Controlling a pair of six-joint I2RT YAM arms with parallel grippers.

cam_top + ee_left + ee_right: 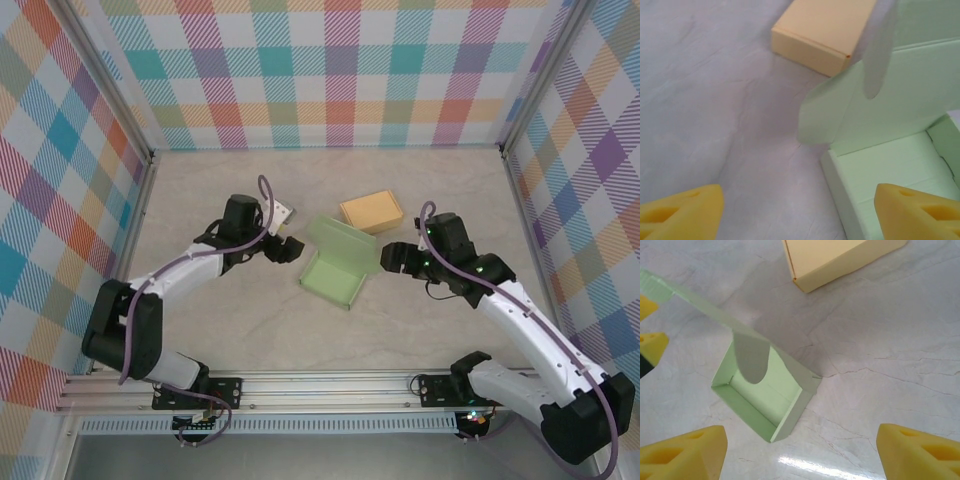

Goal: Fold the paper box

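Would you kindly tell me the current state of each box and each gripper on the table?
green paper box: tray formed, lid raised, not yet closed
tan box: closed, lying flat on the table
left gripper: open, holding nothing
right gripper: open, holding nothing

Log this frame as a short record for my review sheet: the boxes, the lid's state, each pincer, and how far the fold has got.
green paper box: mid-table, tray open
lid: raised and tilted over the tray, not shut; its rounded side flap hangs free
tan box: closed, behind the green one
left pincer: open, empty, at the box's left side
right pincer: open, empty, at the box's right side
fold status: unfinished, lid not yet closed
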